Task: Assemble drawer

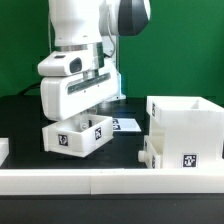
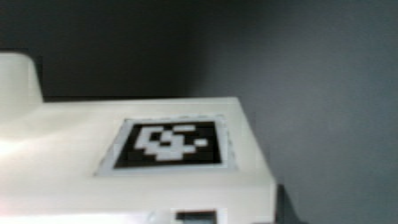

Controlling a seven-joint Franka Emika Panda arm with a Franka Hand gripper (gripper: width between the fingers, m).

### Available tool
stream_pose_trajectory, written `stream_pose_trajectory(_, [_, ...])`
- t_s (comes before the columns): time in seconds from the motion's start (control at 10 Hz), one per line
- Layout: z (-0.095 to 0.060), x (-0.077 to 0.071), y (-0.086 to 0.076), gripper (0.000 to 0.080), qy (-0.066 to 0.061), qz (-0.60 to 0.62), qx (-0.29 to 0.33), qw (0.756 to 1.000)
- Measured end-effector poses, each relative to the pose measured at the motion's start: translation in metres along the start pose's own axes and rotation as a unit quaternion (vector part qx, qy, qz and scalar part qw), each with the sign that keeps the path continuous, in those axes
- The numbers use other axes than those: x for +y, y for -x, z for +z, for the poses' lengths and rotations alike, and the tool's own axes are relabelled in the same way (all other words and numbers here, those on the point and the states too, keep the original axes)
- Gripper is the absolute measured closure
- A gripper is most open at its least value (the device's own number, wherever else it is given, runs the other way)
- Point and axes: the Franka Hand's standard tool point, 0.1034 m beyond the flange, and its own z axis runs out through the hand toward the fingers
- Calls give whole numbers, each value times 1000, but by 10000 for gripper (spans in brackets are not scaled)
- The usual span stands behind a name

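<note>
here | tray (image 1: 78, 133) upright, long axis angled across table | pincer state: closed on tray

Robotics lab setup: green backdrop (image 1: 20, 40), black bench (image 1: 25, 120), white robot arm (image 1: 80, 40), square marker tags (image 1: 97, 127) on white parts.

Bright even light in the exterior view; wrist view soft, blurred, dim.

Green backdrop (image 1: 20, 40), black tabletop (image 1: 20, 120)
</note>
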Motion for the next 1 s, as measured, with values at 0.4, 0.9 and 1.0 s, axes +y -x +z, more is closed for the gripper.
stream_pose_trajectory(0.4, [-1,6,3,755,3,-152,-9,988])
stream_pose_trajectory(0.9, [-16,30,-22,755,12,-238,-26,971])
stream_pose_trajectory(1.0, [-18,33,-30,755,16,-238,-27,971])
